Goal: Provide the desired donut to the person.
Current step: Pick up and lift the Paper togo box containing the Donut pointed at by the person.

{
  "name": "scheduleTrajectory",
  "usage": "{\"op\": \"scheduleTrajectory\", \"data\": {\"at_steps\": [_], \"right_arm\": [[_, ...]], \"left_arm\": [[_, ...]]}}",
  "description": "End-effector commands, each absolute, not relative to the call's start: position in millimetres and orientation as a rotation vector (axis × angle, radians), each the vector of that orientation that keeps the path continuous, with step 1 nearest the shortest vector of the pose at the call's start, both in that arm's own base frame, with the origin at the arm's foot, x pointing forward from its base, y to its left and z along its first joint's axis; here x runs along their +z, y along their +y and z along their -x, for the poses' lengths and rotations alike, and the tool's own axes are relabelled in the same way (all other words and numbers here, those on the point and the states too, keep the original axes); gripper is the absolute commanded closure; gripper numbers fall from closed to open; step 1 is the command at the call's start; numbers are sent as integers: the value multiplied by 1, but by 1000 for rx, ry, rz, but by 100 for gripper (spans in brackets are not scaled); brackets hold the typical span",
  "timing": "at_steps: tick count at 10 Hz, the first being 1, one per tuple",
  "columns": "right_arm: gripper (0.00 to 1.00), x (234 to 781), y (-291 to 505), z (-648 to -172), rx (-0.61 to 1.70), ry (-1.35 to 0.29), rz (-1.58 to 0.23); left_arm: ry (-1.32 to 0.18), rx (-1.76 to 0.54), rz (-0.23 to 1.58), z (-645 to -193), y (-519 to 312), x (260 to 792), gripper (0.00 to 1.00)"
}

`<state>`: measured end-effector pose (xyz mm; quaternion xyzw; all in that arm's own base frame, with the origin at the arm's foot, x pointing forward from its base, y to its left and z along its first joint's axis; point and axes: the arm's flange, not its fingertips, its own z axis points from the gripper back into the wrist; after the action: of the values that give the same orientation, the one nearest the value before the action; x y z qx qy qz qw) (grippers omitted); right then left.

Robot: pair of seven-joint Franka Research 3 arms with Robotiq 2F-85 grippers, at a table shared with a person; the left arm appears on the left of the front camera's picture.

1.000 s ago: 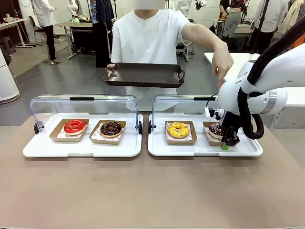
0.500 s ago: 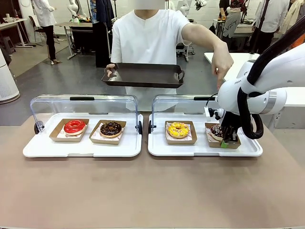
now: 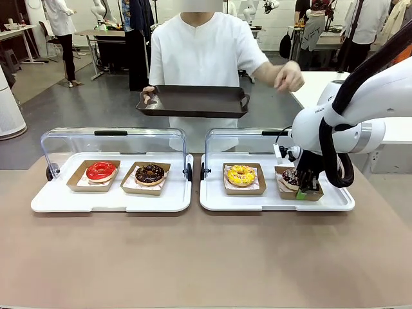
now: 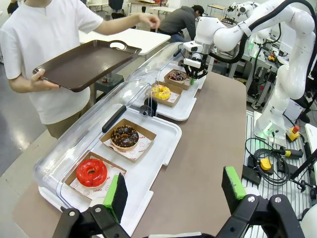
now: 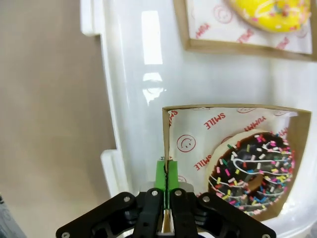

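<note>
Right fingers (image 5: 160, 174) clamped on one wall of the cardboard box (image 5: 298, 148) holding the sprinkled chocolate donut (image 5: 252, 168), box seated in white tray (image 3: 257, 201) on surface (image 3: 193, 257), left fingers (image 4: 115, 193) spread apart, empty, dark tray (image 3: 193, 101) held by person (image 3: 203, 51)

Beyond my brown surface (image 3: 193, 257) I see a grey floor (image 3: 84, 109), a white table (image 3: 318, 80) at right, and desks (image 3: 16, 32) farther back.

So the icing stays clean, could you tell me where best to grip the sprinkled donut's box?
The box's thin upright near wall, from above: it fits between the right gripper's shut fingers there, clear of the donut.
</note>
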<state>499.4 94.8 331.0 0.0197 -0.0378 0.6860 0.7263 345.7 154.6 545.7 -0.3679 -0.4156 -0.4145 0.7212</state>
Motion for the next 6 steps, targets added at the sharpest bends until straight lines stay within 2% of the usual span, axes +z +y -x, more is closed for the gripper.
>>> {"op": "scheduleTrajectory", "data": {"at_steps": [1, 6], "right_arm": [[100, 352, 110, -482, 1532, 15, -17], [100, 427, 150, -439, 1564, 114, 41]], "left_arm": [[-924, -917, 816, -345, 155, 547, 0], [-924, -917, 816, -345, 155, 547, 0]]}}
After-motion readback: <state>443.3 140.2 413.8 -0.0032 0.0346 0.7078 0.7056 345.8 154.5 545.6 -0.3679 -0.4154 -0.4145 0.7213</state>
